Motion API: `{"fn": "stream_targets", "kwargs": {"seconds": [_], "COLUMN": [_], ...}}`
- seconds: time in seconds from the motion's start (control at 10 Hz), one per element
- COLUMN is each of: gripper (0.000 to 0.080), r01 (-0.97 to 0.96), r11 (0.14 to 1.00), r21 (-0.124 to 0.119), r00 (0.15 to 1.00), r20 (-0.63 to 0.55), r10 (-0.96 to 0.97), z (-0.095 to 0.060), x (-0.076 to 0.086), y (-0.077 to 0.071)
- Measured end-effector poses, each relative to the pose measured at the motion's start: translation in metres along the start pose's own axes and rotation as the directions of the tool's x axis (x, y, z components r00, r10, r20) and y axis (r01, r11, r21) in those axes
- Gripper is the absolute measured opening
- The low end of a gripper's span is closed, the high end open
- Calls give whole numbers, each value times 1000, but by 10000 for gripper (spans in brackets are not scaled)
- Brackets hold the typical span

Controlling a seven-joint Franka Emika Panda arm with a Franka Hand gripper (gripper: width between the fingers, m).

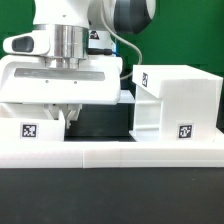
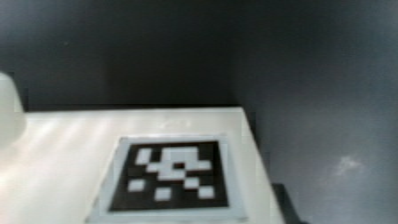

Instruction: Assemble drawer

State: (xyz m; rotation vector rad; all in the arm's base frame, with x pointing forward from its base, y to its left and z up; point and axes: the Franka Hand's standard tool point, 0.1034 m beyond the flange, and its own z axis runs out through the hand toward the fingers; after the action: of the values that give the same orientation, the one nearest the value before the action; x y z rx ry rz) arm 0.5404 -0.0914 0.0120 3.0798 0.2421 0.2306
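Observation:
The drawer's big boxy white housing [image 1: 178,105] stands at the exterior view's right, with square tags on its front and side. A small white open-topped box [image 1: 30,127] with a tag on its front sits at the exterior view's left, behind the rail. My gripper [image 1: 63,114] hangs straight down over this box, its fingers low at the box's rim and partly hidden by it. The wrist view shows a white tagged face [image 2: 173,172] very close, filling the lower part of the picture. My fingertips do not show clearly there. I cannot pick out a second small box.
A long low white rail [image 1: 110,152] runs across the front of the table. The black table [image 2: 267,50] shows behind the white face in the wrist view. A dark gap [image 1: 100,118] lies between the small box and the housing.

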Motion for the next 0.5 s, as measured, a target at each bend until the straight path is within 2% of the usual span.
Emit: {"fn": "stream_targets", "kwargs": {"seconds": [0.2, 0.3, 0.5], "gripper": [41, 41, 41], "r01": [57, 43, 89], "r11": [998, 999, 996], "r21": [13, 19, 17], "r00": [998, 999, 996], "r20": [9, 10, 13], "r10": [-57, -43, -89], "z": [-10, -14, -13], "x": [-1, -2, -3], "y": [-4, 0, 1]}}
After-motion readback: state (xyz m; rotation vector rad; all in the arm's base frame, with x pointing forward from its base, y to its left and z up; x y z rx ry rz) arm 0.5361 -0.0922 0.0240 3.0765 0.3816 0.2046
